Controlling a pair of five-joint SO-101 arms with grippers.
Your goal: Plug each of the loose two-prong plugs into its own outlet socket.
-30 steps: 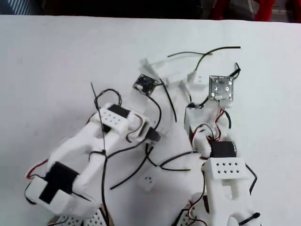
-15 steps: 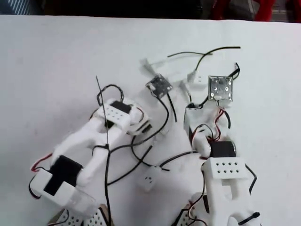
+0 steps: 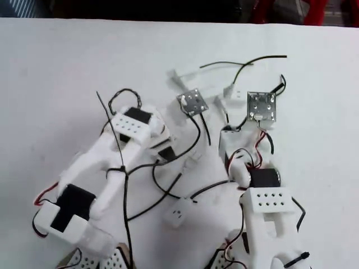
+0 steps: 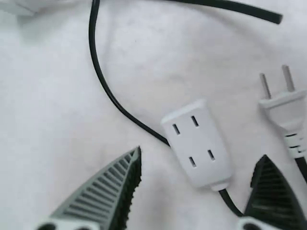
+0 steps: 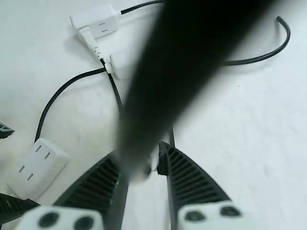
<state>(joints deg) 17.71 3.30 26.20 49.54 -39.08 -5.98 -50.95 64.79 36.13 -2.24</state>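
My left pincer (image 4: 200,155) open over the outlet socket (image 4: 196,141), right pincer (image 5: 141,153) pinching a plug (image 5: 152,166).
Socket lies slantwise on the tabletop (image 4: 57,96); the loose plug (image 4: 283,108) beside it points its prongs away from me.

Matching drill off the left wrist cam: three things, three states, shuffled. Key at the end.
Things
1. outlet socket
2. two-prong plug
3. left gripper

States
A. open, straddling one of the other items
B. lying loose on the table, prongs bare
C. white block, slots facing up, all empty

Pairs: 1-C, 2-B, 3-A
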